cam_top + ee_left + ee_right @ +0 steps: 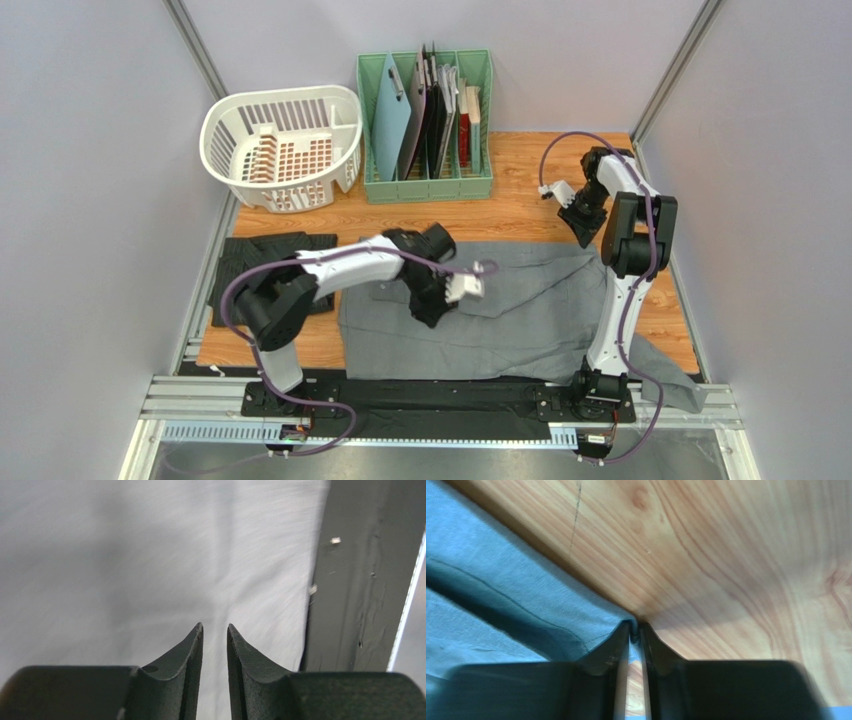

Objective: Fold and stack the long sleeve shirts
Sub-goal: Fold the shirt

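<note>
Top external: grey shirt [520,310] lies long axis L-R across desk [520,215]. Right gripper [635,626] pinches its far edge; left gripper [215,628] slightly parted, holding nothing.

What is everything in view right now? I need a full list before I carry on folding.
grey shirt: one, medium grey, spread over the table's middle and near right
charcoal shirt: one, dark, lying at the table's left edge
laundry basket: one, white, far left corner
file rack: one, green, far centre, beside the basket
folders and clipboards: several, pale blue, black, white and red, upright in the file rack
table: one, wood
left gripper: one, black, above the grey shirt, jaws narrowly apart
right gripper: one, black, at the grey shirt's far edge, pinching the cloth
</note>
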Action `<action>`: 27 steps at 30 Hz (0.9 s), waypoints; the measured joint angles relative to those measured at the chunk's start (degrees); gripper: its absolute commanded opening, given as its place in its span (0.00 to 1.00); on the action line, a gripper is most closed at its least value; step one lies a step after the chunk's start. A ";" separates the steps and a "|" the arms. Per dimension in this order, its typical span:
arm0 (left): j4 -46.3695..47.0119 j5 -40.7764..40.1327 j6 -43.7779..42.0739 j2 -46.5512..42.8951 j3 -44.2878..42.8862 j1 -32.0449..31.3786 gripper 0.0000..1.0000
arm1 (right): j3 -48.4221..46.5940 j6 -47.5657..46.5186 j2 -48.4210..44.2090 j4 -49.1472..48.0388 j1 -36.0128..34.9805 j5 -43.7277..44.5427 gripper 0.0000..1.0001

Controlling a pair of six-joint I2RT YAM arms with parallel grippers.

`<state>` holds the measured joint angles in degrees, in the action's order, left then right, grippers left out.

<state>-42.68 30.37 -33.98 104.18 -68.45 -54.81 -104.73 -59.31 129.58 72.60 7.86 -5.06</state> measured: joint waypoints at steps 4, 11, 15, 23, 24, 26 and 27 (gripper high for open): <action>-2.14 -1.70 2.82 -8.13 -1.44 11.10 0.33 | -1.27 1.53 0.37 0.04 -0.33 0.63 0.55; -6.40 -6.36 2.60 -11.56 -2.27 19.21 0.35 | -5.70 4.74 -1.64 1.77 1.03 -2.47 0.52; -7.23 -9.55 2.60 -7.52 -2.08 22.62 0.35 | -1.46 6.84 -8.39 2.64 1.57 -5.92 0.47; -7.32 -13.77 2.86 0.83 -2.12 24.96 0.35 | 13.07 10.08 -14.16 2.84 -0.39 -9.11 0.47; -7.39 -13.99 2.91 1.92 -2.27 25.18 0.35 | 14.08 10.38 -13.16 2.36 -0.68 -9.01 0.47; -8.55 -13.90 3.26 4.11 -3.69 25.88 0.34 | 14.23 11.04 -10.43 1.46 -0.72 -8.83 0.47; -9.25 -13.90 3.37 4.85 -4.83 26.38 0.34 | 13.75 11.47 -8.66 0.81 -0.70 -8.46 0.47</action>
<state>-51.92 16.47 -30.61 109.03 -73.28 -28.42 -90.98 -47.83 120.92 73.41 7.16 -13.52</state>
